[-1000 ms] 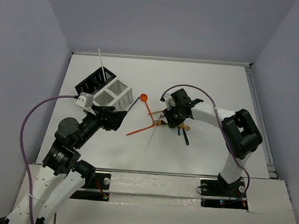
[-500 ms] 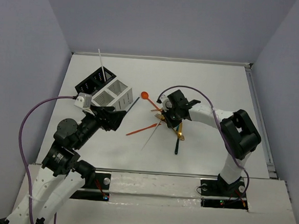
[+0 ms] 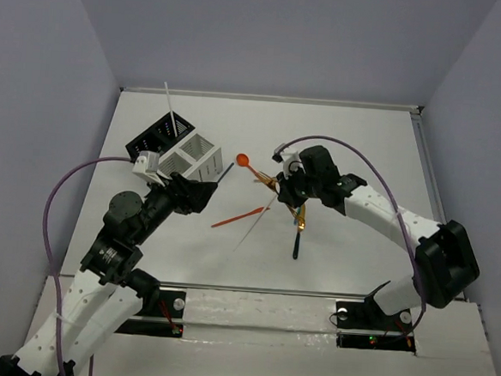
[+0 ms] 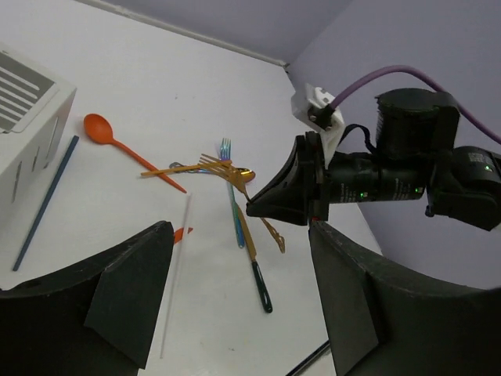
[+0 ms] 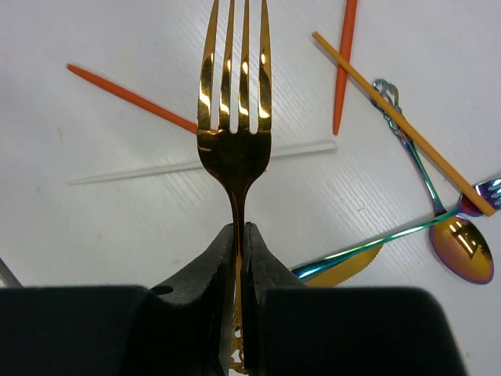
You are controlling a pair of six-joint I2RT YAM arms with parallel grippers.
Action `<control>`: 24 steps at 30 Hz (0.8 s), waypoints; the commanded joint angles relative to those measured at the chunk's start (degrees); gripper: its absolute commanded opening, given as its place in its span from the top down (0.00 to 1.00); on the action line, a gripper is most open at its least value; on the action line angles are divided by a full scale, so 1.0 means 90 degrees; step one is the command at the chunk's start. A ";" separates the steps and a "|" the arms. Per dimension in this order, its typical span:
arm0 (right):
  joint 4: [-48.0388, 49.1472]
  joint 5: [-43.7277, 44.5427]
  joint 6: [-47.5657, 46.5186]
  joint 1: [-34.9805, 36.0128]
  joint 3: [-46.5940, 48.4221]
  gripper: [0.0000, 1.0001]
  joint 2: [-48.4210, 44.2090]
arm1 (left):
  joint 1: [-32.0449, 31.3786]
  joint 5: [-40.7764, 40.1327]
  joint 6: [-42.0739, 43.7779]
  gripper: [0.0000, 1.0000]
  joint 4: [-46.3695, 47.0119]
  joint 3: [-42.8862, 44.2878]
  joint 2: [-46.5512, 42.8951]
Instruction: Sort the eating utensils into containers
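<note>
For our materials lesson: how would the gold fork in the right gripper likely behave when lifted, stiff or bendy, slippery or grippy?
Probably stiff: the gold fork juts straight from the right gripper without sagging. Likely slippery: its polished surface mirrors light. It might pivot, since the jaws pinch only its thin neck.

Robotics lab test cell, seen from above. A plain white surface [image 3: 340,134] is boxed in by bare, pale lilac walls [image 3: 278,35]. Two white-and-black robot arms, the left arm [image 3: 128,218] and the right arm [image 3: 386,216], are bolted to a mounting rail [image 3: 260,302] at the near edge. A purple cable [image 3: 46,217] loops from each wrist.
</note>
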 commanded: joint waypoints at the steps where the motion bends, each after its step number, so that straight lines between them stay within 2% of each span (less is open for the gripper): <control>1: 0.1168 -0.0432 0.0613 0.0186 -0.0426 0.93 -0.0758 | 0.0012 0.0380 -0.0853 0.19 0.1098 -0.0316 0.0418; 4: 0.2058 -0.0432 0.1219 0.0410 -0.0894 0.93 -0.1188 | 0.0012 0.0528 -0.1274 0.22 0.1850 -0.0561 0.0751; 10: 0.3220 0.0026 0.1630 0.0811 -0.1481 0.93 -0.1717 | 0.0012 0.0654 -0.2164 0.25 0.3247 -0.1176 0.1531; 15: 0.3388 -0.0080 0.1679 0.0938 -0.1589 0.93 -0.1825 | 0.0012 0.1055 -0.2262 0.25 0.4020 -0.1109 0.2390; 24: 0.3593 -0.0139 0.1718 0.1133 -0.1686 0.93 -0.1659 | -0.0329 0.0978 -0.2253 0.25 0.4685 -0.0923 0.2978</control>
